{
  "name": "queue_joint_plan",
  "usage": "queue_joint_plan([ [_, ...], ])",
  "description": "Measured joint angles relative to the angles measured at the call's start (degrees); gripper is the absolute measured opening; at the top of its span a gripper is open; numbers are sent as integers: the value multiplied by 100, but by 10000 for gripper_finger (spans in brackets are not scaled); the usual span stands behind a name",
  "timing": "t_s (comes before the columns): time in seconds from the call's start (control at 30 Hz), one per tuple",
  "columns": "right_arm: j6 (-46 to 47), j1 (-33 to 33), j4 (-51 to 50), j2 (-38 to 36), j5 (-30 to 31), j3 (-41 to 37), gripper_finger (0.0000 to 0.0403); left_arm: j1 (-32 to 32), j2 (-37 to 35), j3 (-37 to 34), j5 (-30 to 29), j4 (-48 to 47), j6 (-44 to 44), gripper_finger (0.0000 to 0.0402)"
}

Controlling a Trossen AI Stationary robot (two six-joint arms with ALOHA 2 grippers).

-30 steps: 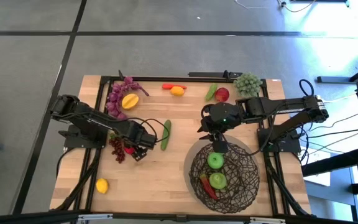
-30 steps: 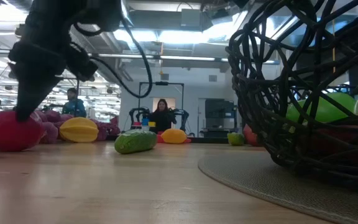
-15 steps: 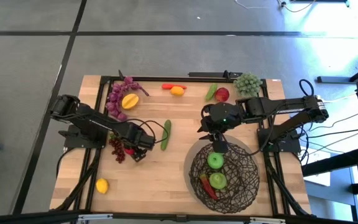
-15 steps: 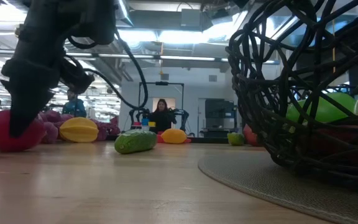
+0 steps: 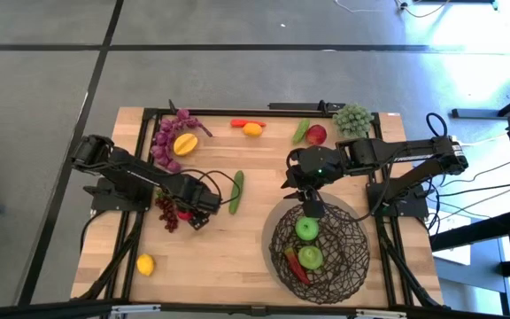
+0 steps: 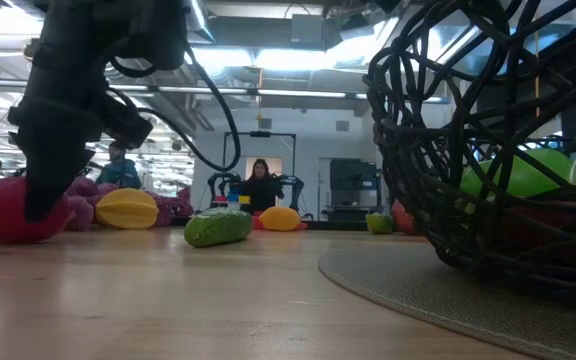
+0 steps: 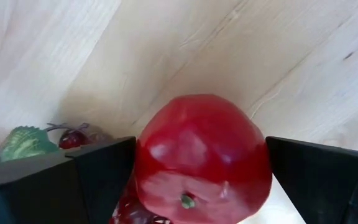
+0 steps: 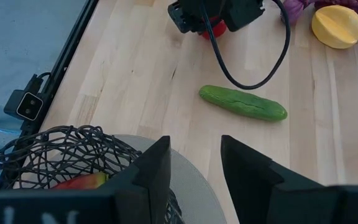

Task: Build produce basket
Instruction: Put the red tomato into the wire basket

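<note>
A red apple lies on the table beside red grapes. My left gripper points down over the apple, open, with one finger on each side of it. The dark woven basket sits at the near right on a round mat and holds two green apples and a red chili. My right gripper hovers open over the basket's far rim with nothing between its fingers. A green cucumber lies between the two arms. My left gripper comes from above with its fingers close against the apple's two sides. The apple rests on the table. Whether the fingers touch it, I cannot tell.
A lemon lies near the left front edge. Purple grapes and a yellow fruit are at the far left. An orange piece, a red apple and green grapes line the far edge.
My left gripper has sunk a little, so its fingers now reach lower around the red apple, and it has stayed open. The apple has not moved.
</note>
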Motion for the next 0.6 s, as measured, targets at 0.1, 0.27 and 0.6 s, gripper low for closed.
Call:
queue_joint_plan([
  [0.1,2,0,0,0,0,0,136,0,0,2,-4,147,-117,345],
  [0.27,4,-1,0,0,0,0,136,0,0,2,-4,225,-113,345],
  [0.6,4,-1,0,0,0,0,136,4,0,4,26,221,-228,284],
])
